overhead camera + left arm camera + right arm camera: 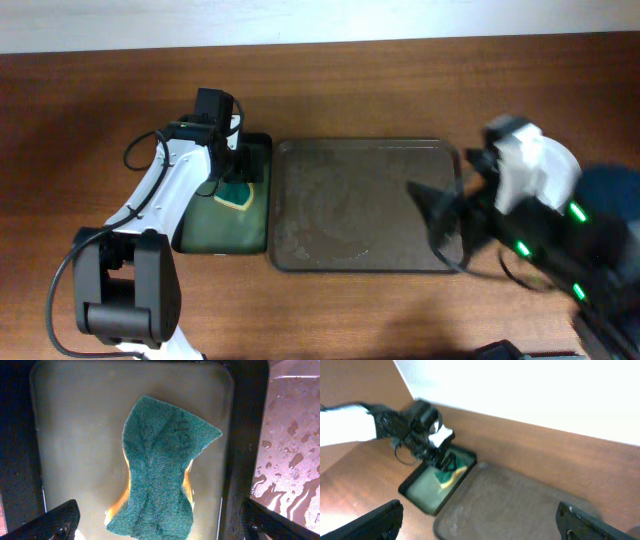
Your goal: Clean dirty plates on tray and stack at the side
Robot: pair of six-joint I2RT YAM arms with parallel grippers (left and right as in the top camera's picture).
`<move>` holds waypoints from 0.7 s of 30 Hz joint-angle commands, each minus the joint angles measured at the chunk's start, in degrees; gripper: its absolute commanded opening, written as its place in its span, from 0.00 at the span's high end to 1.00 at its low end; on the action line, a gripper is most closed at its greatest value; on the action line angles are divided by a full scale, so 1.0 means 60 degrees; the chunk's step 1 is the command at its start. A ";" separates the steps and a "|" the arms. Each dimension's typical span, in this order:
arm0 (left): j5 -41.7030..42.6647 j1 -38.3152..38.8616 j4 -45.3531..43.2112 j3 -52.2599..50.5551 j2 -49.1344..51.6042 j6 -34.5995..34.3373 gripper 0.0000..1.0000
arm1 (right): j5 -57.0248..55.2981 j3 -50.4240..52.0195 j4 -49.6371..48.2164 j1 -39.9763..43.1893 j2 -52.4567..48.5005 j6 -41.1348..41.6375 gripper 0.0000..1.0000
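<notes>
1. Overhead, we see the tray [330,215] in the middle of the table, wet-streaked and bare. A white plate shows partly behind the right gripper.
2. The small black tray [195,238] sits just beside its left rim, with the green sponge [157,470] lying in it.
3. In the left wrist view, the left gripper [160,522] hangs directly over the sponge, its fingers spread wide and holding nothing.
4. The sponge's long axis runs away from the camera, across the line between those fingertips, so we judge that closing would pinch its narrow waist.
5. The right gripper [480,520] is also spread and empty, near the tray's right end.
6. The left arm is far nearer the sponge; the right is well apart.
</notes>
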State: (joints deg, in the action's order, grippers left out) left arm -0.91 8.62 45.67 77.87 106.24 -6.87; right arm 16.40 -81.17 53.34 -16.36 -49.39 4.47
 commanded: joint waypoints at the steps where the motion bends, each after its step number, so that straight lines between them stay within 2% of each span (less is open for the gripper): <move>1: -0.0066 0.0029 0.0000 -0.0044 -0.0157 0.0018 0.00 | -0.0637 0.0492 -0.0160 0.0525 0.1486 -0.0211 0.02; 4: -0.0066 0.0029 0.0000 -0.0044 -0.0157 0.0018 0.00 | -0.1224 0.1235 -0.0947 0.1005 0.2805 -0.0211 0.02; 6: -0.0066 0.0029 0.0000 -0.0044 -0.0157 0.0015 0.00 | -0.1435 0.2091 -0.2153 0.1290 0.3661 -0.0215 0.02; 9: -0.0066 0.0036 0.0000 -0.0044 -0.0157 0.0015 0.00 | -0.1494 0.4127 -0.4936 0.1741 0.5023 -0.0215 0.02; 15: -0.0066 0.0036 -0.0004 -0.0044 -0.0157 0.0018 0.00 | -0.1344 0.7537 -0.9340 0.2608 0.6685 -0.0211 0.02; 18: -0.0066 0.0036 0.0000 -0.0044 -0.0157 0.0018 0.00 | -0.1392 0.9264 -1.0775 0.2991 0.7508 -0.0211 0.02; 21: -0.0066 0.0036 -0.0004 -0.0044 -0.0157 0.0018 0.00 | -0.1424 1.0765 -1.1136 0.3060 0.8142 -0.0211 0.02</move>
State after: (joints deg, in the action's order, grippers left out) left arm -0.91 8.62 45.71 77.82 106.24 -6.87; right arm 8.80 -23.55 -12.47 1.32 -3.75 3.11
